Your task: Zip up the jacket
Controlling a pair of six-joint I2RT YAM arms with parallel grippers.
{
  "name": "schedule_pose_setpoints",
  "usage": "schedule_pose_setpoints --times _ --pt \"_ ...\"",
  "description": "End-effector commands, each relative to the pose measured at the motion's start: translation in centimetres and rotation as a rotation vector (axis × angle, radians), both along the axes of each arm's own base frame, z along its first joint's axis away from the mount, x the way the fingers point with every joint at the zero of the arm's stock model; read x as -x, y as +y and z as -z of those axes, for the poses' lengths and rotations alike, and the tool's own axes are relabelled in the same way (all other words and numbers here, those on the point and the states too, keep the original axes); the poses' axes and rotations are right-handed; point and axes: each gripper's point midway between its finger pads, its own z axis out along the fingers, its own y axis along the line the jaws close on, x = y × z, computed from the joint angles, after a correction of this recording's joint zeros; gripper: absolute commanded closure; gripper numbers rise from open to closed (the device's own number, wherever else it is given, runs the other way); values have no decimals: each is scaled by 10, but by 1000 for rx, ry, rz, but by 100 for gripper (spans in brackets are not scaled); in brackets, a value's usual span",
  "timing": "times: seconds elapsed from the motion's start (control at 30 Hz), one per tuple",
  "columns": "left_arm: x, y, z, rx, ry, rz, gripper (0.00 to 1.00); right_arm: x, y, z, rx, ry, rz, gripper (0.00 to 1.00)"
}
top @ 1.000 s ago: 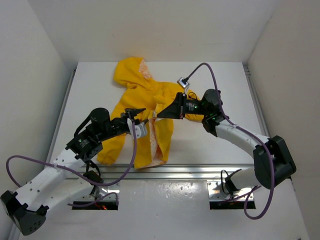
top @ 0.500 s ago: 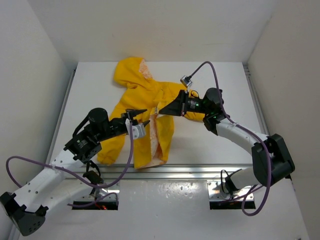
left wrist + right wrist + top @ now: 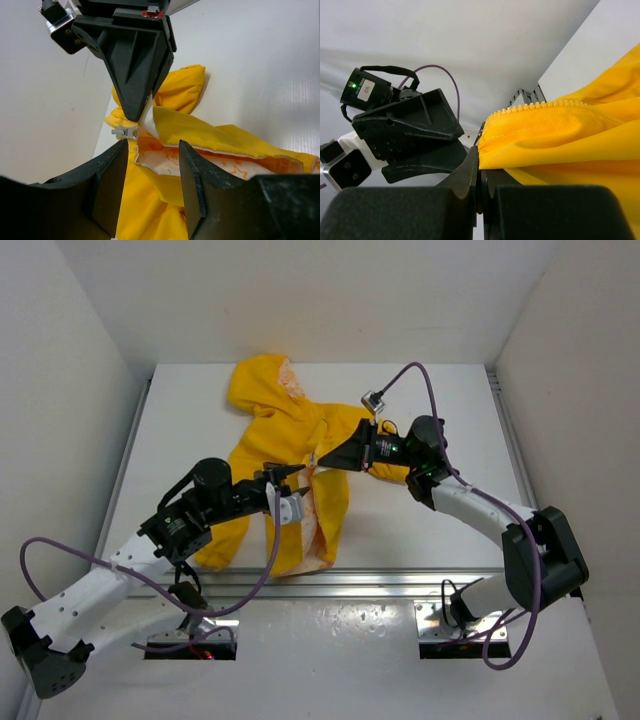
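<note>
The yellow jacket (image 3: 268, 425) lies on the white table, hood at the back, front open with the cream orange-printed lining (image 3: 200, 162) showing. My right gripper (image 3: 318, 462) is shut on the jacket's front edge beside the zipper teeth (image 3: 545, 105) and holds it raised high above the table. My left gripper (image 3: 292, 476) is open and empty, its fingers (image 3: 112, 175) just short of the right gripper's tip (image 3: 131, 112). A silver zipper pull (image 3: 126, 133) hangs at that tip, just beyond my left finger. The left gripper also shows in the right wrist view (image 3: 410, 135).
An aluminium rail (image 3: 420, 580) runs along the table's near edge. White walls (image 3: 90, 360) enclose the table on three sides. A purple cable (image 3: 425, 390) arcs over the right arm. The two grippers stand nose to nose over the jacket's middle.
My left gripper has moved right and forward, closer to the right gripper's tip. The right gripper shifted slightly with the jacket edge and then stayed put.
</note>
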Motion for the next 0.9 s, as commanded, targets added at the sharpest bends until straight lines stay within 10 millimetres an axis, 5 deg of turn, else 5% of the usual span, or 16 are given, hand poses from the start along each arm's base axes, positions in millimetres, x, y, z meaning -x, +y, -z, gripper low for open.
schedule_pose_setpoints --times 0.0,0.5,0.87 --pt "-7 -2 -39 75 -110 -43 50 3 3 -21 -47 -78 -6 100" --pt "-13 -11 -34 97 -102 -76 64 9 6 -23 -54 -86 -26 100" --pt "-16 -11 -26 83 -91 -85 64 10 5 -26 -64 -96 -29 100"
